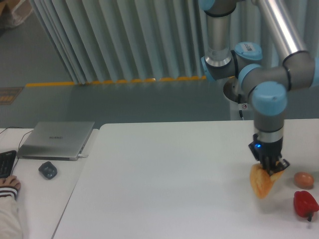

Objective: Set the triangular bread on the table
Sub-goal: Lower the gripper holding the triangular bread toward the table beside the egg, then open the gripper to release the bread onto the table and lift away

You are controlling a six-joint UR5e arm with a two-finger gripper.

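arm reaches down from upper right, pincer [269, 169] pointing at the big white surface [164, 174]. pincer is clamped on the top edge of the triangular bread [260, 182], fingers [265, 163] closed on it. bread is golden-orange, hangs point-down, tilted a bit to the left, at the right part of the surface. faint shadow shows under the bread; cannot tell if the tip touches the top or sits just above it.

tan egg [303, 179] lies on the surface just to the right of the bread, apart from it. red bell pepper [305, 203] lies near the right edge, just below the egg, stem toward the camera.

left side: smaller white desk [35, 199] butts against the big surface. closed grey laptop [56, 140] on it, dark mouse [48, 170] in front of the laptop, corner of a black keyboard [6, 163] at the left edge. a person's hand [9, 184] with a light sleeve rests by the keyboard.

background is grey ribbed curtain [124, 40] and a floor with a yellow line [114, 81].
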